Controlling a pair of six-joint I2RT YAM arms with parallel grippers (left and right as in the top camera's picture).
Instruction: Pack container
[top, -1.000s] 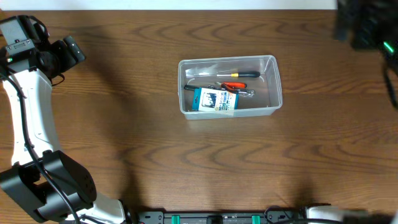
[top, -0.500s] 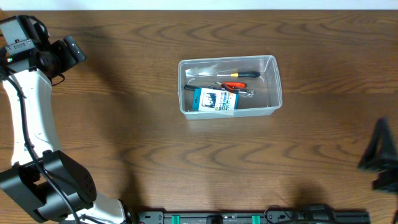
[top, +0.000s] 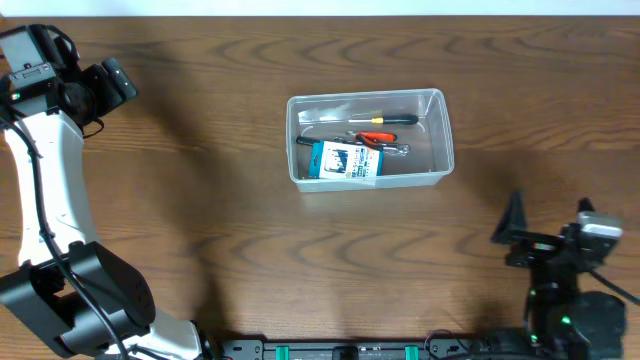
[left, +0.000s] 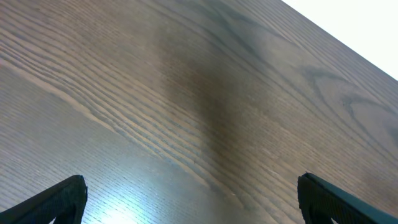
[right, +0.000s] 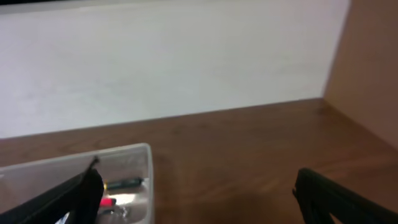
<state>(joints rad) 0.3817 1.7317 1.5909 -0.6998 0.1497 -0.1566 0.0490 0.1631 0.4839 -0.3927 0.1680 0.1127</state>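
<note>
The clear plastic container (top: 446, 132) sits at the middle of the wooden table. It holds a screwdriver (top: 386, 119) with a yellow and black handle, red-handled pliers (top: 377, 138) and a blue-and-white packet (top: 343, 160). My left gripper (top: 118, 82) is at the far left back, open and empty over bare wood (left: 189, 190). My right gripper (top: 548, 228) is at the front right, open and empty (right: 198, 186), well apart from the container. The container's right end (right: 148, 177) shows at the lower left of the right wrist view.
A white wall (right: 174, 56) runs behind the table's back edge. The left arm's white link (top: 55, 180) runs down the left side. A black rail (top: 350, 350) lies along the front edge. Bare wood surrounds the container.
My right arm has swung from the back right corner down the right side to the front right. The left arm and the container's contents have not moved.
</note>
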